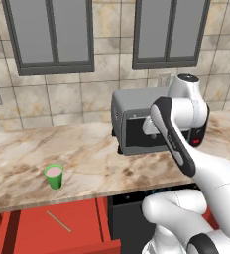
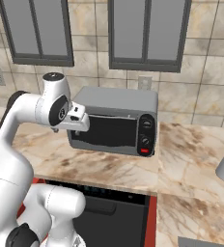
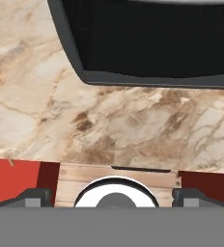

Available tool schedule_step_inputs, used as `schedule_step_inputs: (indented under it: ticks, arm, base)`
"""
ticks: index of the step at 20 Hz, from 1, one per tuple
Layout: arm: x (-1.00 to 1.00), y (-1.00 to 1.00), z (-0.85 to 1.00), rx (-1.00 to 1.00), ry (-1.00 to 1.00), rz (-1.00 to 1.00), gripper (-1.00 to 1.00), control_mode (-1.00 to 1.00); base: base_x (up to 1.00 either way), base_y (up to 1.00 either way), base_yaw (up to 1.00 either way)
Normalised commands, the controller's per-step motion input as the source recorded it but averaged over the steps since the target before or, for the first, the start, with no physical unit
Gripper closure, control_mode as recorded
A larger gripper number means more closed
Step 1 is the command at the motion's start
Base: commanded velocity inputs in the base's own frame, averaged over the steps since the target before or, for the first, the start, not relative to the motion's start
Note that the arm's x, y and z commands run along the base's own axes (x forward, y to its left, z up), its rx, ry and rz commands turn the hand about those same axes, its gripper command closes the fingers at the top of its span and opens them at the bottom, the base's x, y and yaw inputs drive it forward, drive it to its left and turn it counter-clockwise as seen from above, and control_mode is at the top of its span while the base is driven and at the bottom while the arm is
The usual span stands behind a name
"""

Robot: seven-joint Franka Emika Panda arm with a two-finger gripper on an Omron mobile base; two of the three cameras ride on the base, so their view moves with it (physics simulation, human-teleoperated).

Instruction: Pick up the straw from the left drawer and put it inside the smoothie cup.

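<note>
A: Item 1, the straw (image 1: 59,221)?
B: Thin tan stick, lying flat and slanted on the red floor of the left drawer (image 1: 82,218). Nothing touches it. In the hand view a small tan tip shows at the top edge of the red area, likely the same item.

A: Item 2, the left drawer?
B: Wide, shallow, red, pulled out below the counter edge, left of the dark appliance front under the counter.

A: Item 3, the smoothie cup (image 1: 53,176)?
B: Small green tapered cup, pale pinkish top, upright on the marble counter (image 1: 87,154) near its front edge, above the drawer and well left of the toaster oven.

A: Item 4, the gripper (image 3: 112,197)?
B: Held high in front of the toaster oven (image 2: 115,120), over the counter, well apart from straw and cup. Its 2 finger tips stand far apart at the bottom corners of the hand view, with nothing between them.

A: Item 5, surroundings?
B: Grey toaster oven with dark glass door and 2 knobs; tiled wall; 2 grey wall cabinets (image 1: 52,34) above.
</note>
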Motion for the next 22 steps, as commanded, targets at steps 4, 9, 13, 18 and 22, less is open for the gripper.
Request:
schedule_step_inputs:
  ticks: [4,9,13,18,22]
  arm:
    - [0.0,0.0,-0.09,0.0,0.0,-0.02,-1.0,1.0]
    - [0.0,0.0,0.0,0.0,0.0,0.0,-1.0,1.0]
    - [0.0,0.0,0.0,0.0,0.0,0.0,-1.0,1.0]
    - [0.0,0.0,0.0,0.0,0.0,0.0,-1.0,1.0]
    - [0.0,0.0,0.0,0.0,0.0,0.0,-1.0,1.0]
  base:
    - [0.0,0.0,0.0]
    - [0.0,0.0,0.0]
    - [-0.34,0.0,0.0]
    - [-0.61,0.0,0.0]
    - [-0.69,0.0,0.0]
